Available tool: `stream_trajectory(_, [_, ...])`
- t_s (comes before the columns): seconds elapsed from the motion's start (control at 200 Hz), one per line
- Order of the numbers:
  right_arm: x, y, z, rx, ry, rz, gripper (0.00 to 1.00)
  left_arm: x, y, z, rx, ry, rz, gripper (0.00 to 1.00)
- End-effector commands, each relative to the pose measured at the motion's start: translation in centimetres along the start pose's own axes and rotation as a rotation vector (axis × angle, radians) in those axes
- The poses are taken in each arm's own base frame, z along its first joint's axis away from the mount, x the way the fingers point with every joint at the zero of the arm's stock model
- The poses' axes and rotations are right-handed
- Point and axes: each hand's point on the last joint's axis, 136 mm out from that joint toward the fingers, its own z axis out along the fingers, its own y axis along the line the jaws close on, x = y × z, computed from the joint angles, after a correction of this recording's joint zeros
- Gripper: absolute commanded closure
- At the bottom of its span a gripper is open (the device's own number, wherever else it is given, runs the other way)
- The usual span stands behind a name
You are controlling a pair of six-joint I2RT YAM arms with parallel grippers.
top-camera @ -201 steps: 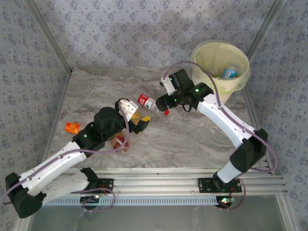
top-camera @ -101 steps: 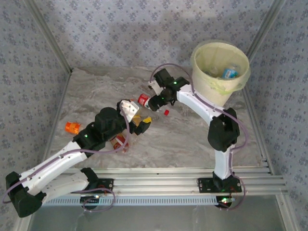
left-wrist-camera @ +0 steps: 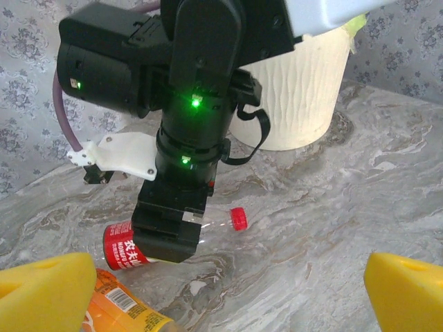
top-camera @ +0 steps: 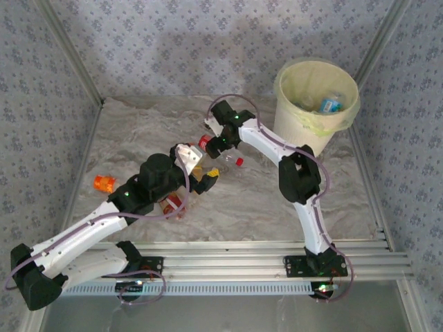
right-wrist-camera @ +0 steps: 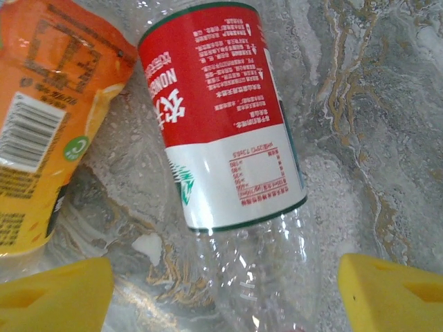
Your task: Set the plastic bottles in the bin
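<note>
The right gripper [top-camera: 213, 144] is lowered over a clear bottle [right-wrist-camera: 221, 117] with a red-and-white label, which lies on its side near the middle of the marble table [top-camera: 138, 131]. Its yellow pads [right-wrist-camera: 391, 287] stand apart on either side of the bottle's bare neck end with a gap at each flank, so nothing is grasped. The red cap [left-wrist-camera: 238, 218] marks the bottle's right end. The bin [top-camera: 317, 104] stands at the far right corner and contains a blue-labelled bottle [top-camera: 329, 105]. The left gripper [left-wrist-camera: 221, 290] is spread wide and empty, next to an orange bottle [left-wrist-camera: 118, 308] lying just beside the clear one. A second orange bottle [top-camera: 104, 183] lies well apart at the left.
</note>
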Motion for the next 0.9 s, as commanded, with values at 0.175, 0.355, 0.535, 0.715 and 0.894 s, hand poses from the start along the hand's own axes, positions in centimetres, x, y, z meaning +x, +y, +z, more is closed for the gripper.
stream_trajectory(0.175, [0.0, -1.4, 3.3, -0.001, 0.015, 0.035, 0.13, -1.0, 0.1, 0.0, -0.01, -0.033, 0.001, 0.0])
stream_trajectory(0.355, [0.2, -0.7, 4.8, 0.004, 0.035, 0.026, 0.12, -0.6, 0.0, 0.5, -0.005, -0.017, 0.005, 0.01])
stream_trajectory(0.535, [0.5, -0.2, 5.5, 0.009, 0.047, 0.04, 0.13, -0.2, 0.0, 0.7, -0.009, -0.01, 0.02, 0.0])
stream_trajectory(0.715, [0.3, -0.6, 6.4, 0.028, 0.055, 0.043, 0.14, -0.1, -0.1, 0.8, -0.003, -0.007, 0.03, 0.0])
stream_trajectory(0.894, [0.3, -0.2, 7.0, 0.032, 0.072, 0.018, 0.16, 0.3, 0.2, 1.1, -0.013, 0.004, 0.034, 0.0])
